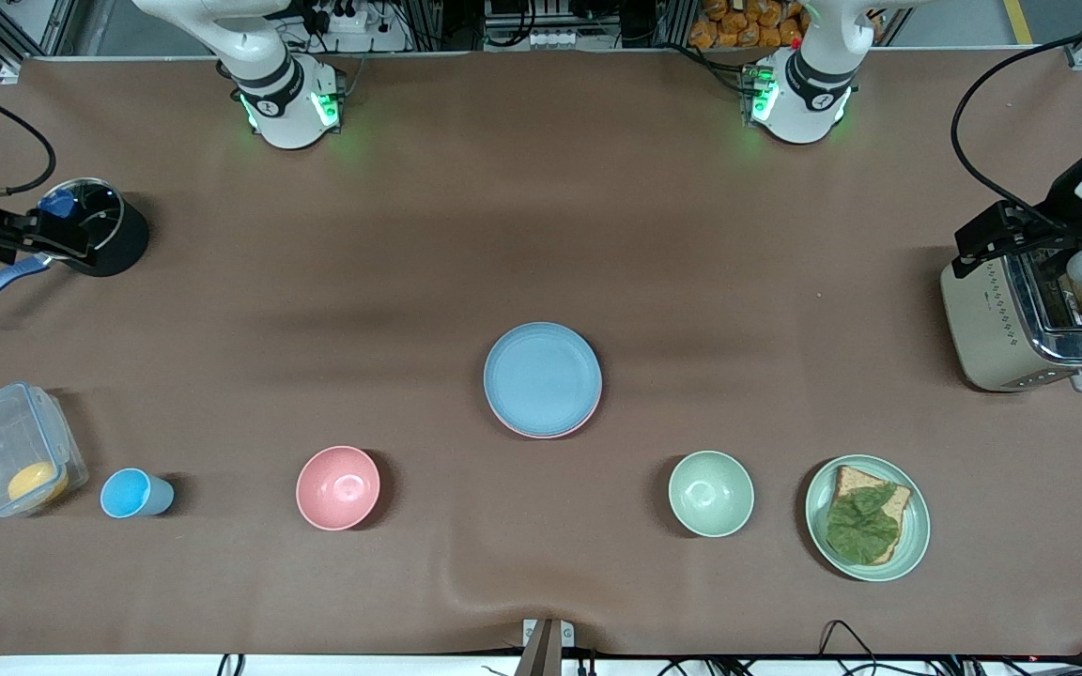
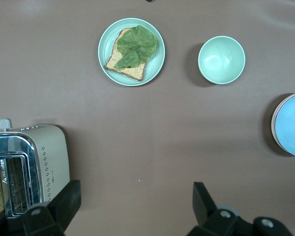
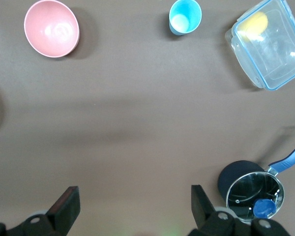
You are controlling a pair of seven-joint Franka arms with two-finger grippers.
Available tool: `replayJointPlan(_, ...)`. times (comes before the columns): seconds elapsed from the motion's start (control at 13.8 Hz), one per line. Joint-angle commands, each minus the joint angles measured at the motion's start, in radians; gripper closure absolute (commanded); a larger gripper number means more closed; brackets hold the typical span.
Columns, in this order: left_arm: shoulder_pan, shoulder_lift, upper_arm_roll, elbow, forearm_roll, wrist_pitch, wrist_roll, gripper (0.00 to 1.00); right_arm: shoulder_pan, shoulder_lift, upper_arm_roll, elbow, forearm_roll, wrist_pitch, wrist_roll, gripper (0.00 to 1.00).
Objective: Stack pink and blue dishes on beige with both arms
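Observation:
The blue plate (image 1: 542,377) lies on top of a stack at the middle of the table. A thin edge of the pink plate (image 1: 543,435) shows under its near side. The beige plate is hidden. The stack's edge (image 2: 291,124) also shows in the left wrist view. My left gripper (image 1: 996,239) (image 2: 136,201) hangs open and holds nothing, over the toaster at the left arm's end. My right gripper (image 1: 34,242) (image 3: 133,201) hangs open and holds nothing, over the black pot at the right arm's end. Both are well away from the stack.
A toaster (image 1: 1001,329) with bread stands at the left arm's end. Near the front camera are a green plate (image 1: 917,526) with toast and lettuce, a green bowl (image 1: 711,493), a pink bowl (image 1: 338,486), a blue cup (image 1: 132,493) and a clear box (image 1: 6,451). A black pot (image 1: 114,239) is at the right arm's end.

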Motion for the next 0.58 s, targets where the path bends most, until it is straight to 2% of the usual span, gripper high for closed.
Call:
replayJointPlan(0.0, 0.002, 0.004, 0.009, 0.009, -0.024, -0.003, 0.014, 0.0, -0.023, -0.007, 0.025, -0.001, -0.014, 0.002, 0.004, 0.0)
replayJointPlan(0.51, 0.008, 0.012, 0.009, 0.008, -0.024, -0.016, 0.048, 0.0, -0.022, -0.006, 0.028, 0.005, -0.016, 0.002, 0.004, 0.0)
